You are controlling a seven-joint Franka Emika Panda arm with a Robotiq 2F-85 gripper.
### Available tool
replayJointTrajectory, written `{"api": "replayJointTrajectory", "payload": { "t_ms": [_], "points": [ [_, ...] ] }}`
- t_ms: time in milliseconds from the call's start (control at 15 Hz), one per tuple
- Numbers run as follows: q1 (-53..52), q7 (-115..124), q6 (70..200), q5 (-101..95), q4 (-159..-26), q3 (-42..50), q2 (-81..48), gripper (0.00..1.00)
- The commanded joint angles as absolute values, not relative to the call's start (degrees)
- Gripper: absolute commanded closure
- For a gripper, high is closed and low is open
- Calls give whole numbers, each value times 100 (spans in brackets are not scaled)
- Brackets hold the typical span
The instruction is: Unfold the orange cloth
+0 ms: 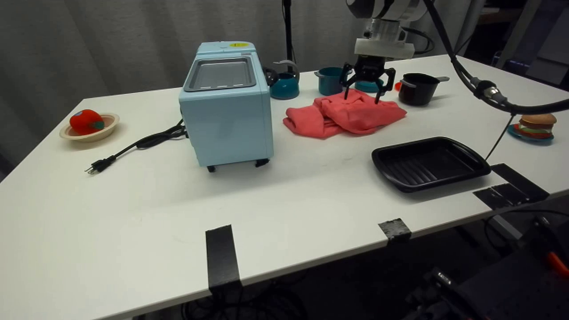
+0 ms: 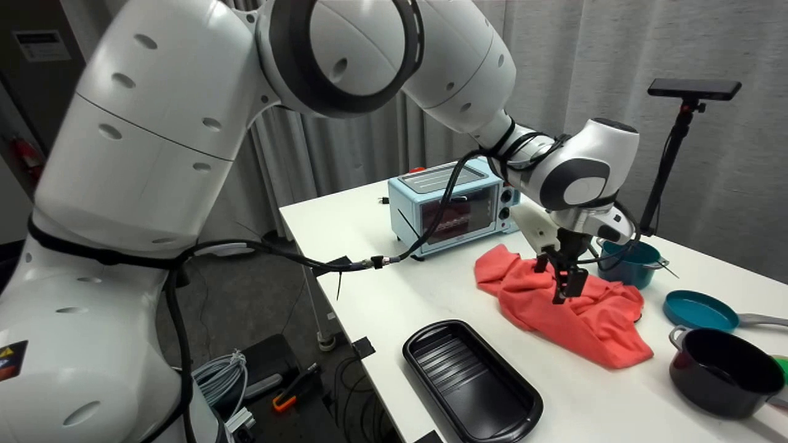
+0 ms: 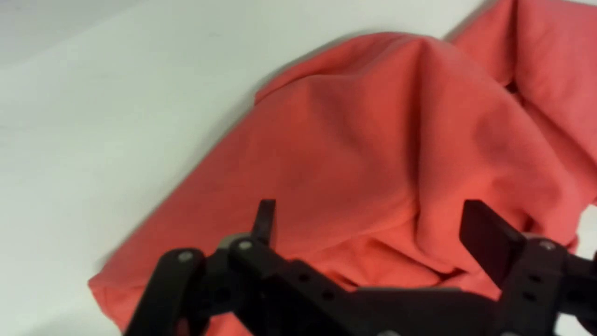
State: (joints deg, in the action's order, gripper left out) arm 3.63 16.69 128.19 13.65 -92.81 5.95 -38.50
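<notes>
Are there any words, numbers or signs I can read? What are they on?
No words or numbers are clear enough to read.
Yellow label on the blue toaster oven: too small and blurred.
Pale sign on the dark wall or door: too blurred.
Sticker on the robot arm: a yellow triangle sign shows, but any writing is too small.
Blue patch on the red toy: any writing is unreadable.
Orange cloth: none seen.

Cloth (image 3: 336,154): orange-red, rumpled; a deep crease down its middle, a pointed corner at lower left.
Bench (image 3: 107,126): white, beneath the cloth, seen mostly at upper left.
Pincer (image 3: 370,206): black, in from below, fingers wide apart, cloth in sight between them.
</notes>
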Motion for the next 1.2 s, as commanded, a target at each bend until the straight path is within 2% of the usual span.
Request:
{"api": "replayJointTrajectory", "payload": {
  "t_ms": [0, 667, 733, 800, 867, 1133],
  "points": [
    [482, 2006, 12280, 1226, -8718, 713, -4215, 0],
    [665, 2412, 11481, 1169, -8070, 919, -4819, 1],
    [618, 2480, 11544, 1180, -8169, 911, -4795, 18],
    [612, 2521, 11561, 1182, -8170, 915, -4811, 26],
    [602, 2551, 11572, 1179, -8171, 916, -4826, 29],
    [568, 2644, 11589, 1194, -8193, 898, -4814, 61]
  ]
}}
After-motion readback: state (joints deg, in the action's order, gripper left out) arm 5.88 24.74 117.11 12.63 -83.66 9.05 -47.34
